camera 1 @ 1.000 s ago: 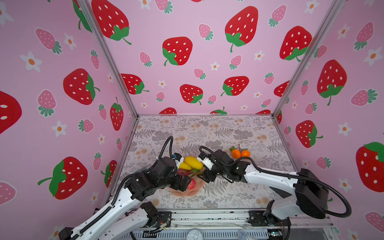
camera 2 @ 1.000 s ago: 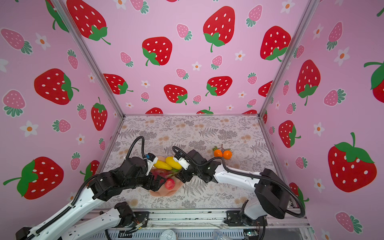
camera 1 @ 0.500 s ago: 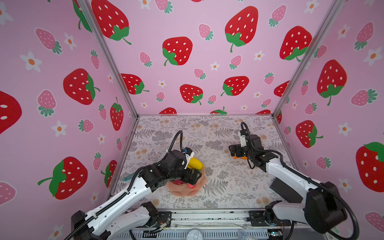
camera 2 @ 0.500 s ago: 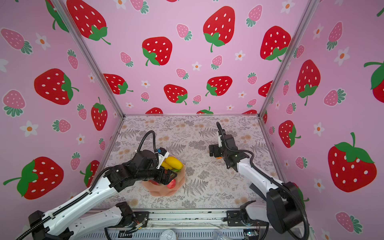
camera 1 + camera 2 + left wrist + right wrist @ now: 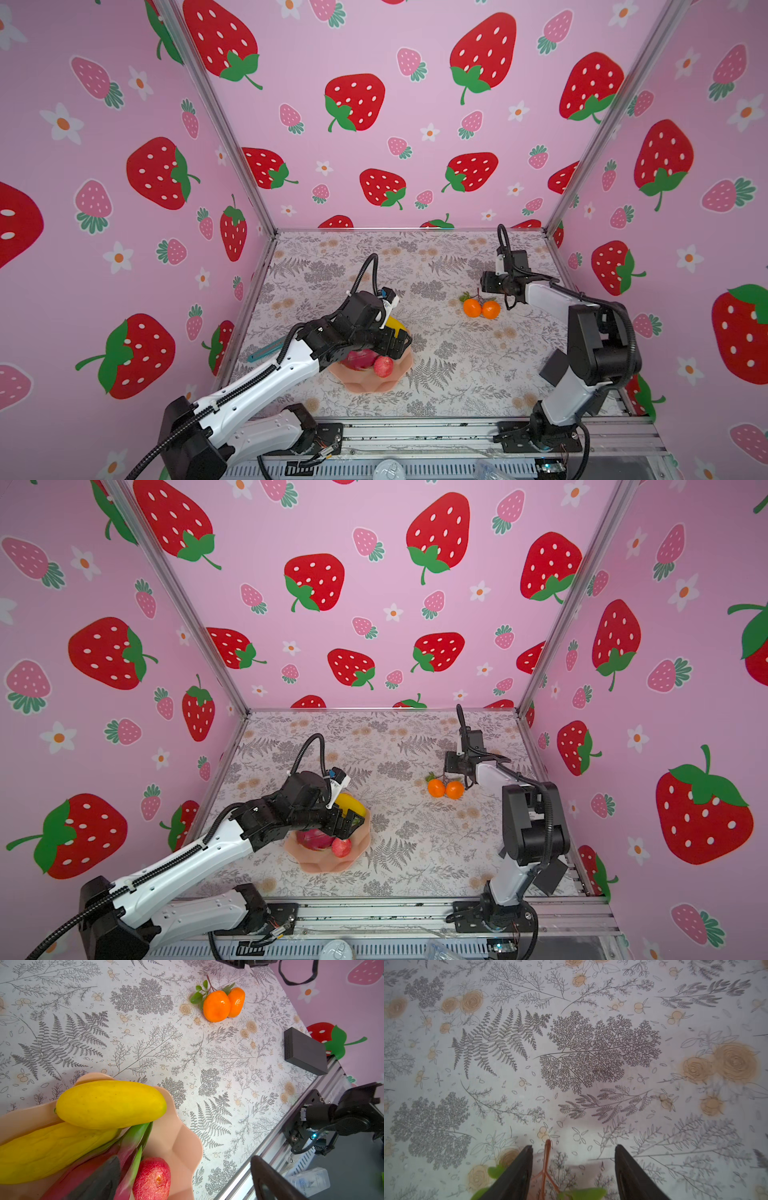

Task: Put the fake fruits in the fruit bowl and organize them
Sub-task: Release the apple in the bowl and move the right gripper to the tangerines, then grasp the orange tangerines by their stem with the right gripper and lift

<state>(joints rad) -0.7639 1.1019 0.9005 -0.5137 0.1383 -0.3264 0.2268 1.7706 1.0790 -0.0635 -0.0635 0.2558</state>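
The peach fruit bowl [image 5: 374, 384] [image 5: 316, 864] [image 5: 178, 1136] holds two yellow fruits [image 5: 110, 1103] [image 5: 41, 1153], the magenta dragon fruit [image 5: 359, 359] [image 5: 128, 1142] and a small red apple-like fruit [image 5: 383, 366] [image 5: 341, 848] [image 5: 152, 1180]. My left gripper [image 5: 395, 343] [image 5: 351, 823] [image 5: 186, 1160] hovers open over the bowl and holds nothing. The two joined oranges [image 5: 482, 308] [image 5: 445, 788] [image 5: 218, 1005] lie on the mat at the back right. My right gripper [image 5: 494, 295] [image 5: 455, 776] [image 5: 573, 1148] stands over their leafy stem [image 5: 547, 1157], jaws apart on either side of it, not touching.
A teal tool [image 5: 266, 349] lies by the left wall. The metal front rail [image 5: 415, 432] borders the floral mat [image 5: 457, 361]. The right arm's dark elbow box [image 5: 555, 368] [image 5: 304, 1051] hangs over the mat's front right. Strawberry-print walls close in three sides.
My right gripper has left the bowl and swung to the back right over the oranges, its jaws narrowing around the stem. The left arm has shifted over the bowl and stays open.
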